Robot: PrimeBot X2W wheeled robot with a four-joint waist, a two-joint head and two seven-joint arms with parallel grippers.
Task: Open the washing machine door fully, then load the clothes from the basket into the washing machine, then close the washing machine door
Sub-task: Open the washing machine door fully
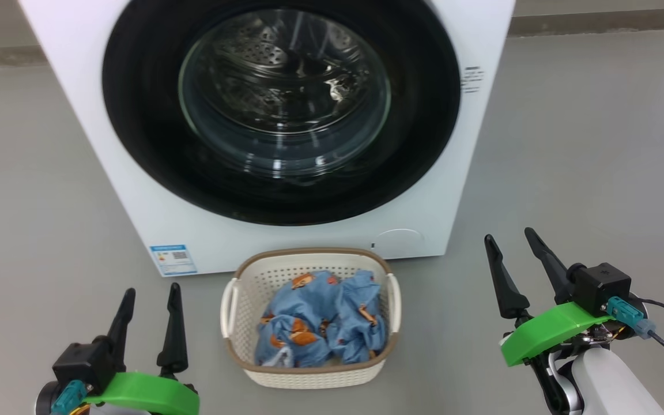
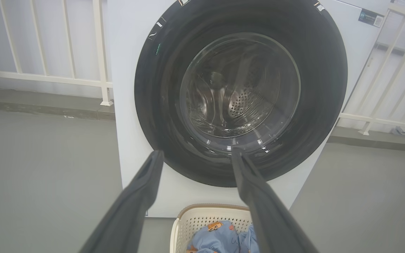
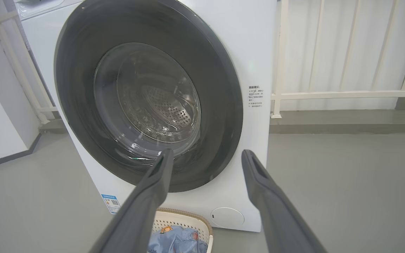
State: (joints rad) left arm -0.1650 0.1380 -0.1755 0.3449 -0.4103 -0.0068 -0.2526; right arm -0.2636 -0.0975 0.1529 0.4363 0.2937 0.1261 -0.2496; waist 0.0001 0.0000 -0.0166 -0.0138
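Washing machine door is seen shut at upper centre of frame; no step is judged done yet. Clothes are piled in basket at lower centre, on floor. Left tool and right tool are held apart, empty, at lower corners.

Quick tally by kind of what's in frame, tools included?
Washing machine: 1
Door: 1, shut
Basket: 1
Clothes pile: 1, garment count unclear
Tools: 2, left tool and right tool, both open
Total: 6
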